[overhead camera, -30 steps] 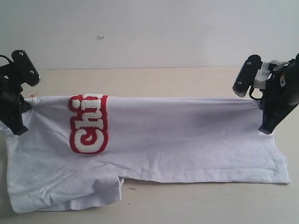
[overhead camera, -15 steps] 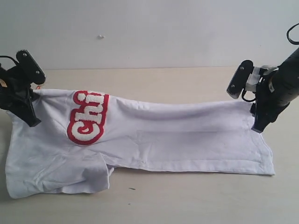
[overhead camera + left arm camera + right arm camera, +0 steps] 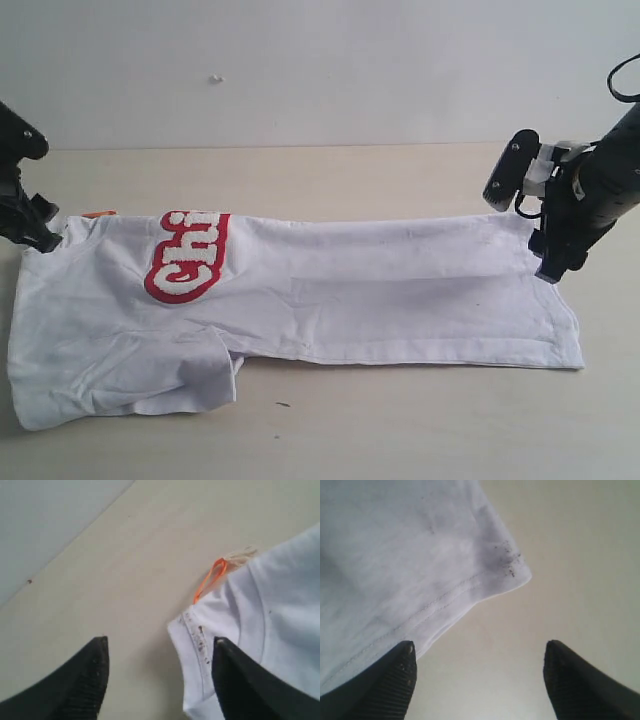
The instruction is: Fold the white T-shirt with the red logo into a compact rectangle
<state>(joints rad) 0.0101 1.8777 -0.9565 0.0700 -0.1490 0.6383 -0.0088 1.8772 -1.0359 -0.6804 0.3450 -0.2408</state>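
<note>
As the white T-shirt [image 3: 350, 300] is lying in a long band on the surface [image 3: 350, 420], red logo [image 3: 190, 258] near its collar end, the left gripper [image 3: 159, 655] and right gripper [image 3: 477, 655] are hovering open and empty beside its end corners. In my judgement, the next grasps should be taking matching corners evenly.

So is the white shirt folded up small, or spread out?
Folded once, not small yet. The white T-shirt lies as a long strip on the table; the red logo stops at the fold, showing just "Chi".

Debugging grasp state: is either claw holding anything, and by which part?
Nothing is held. The left claw and right claw are both open; the shirt lies on the table.
</note>
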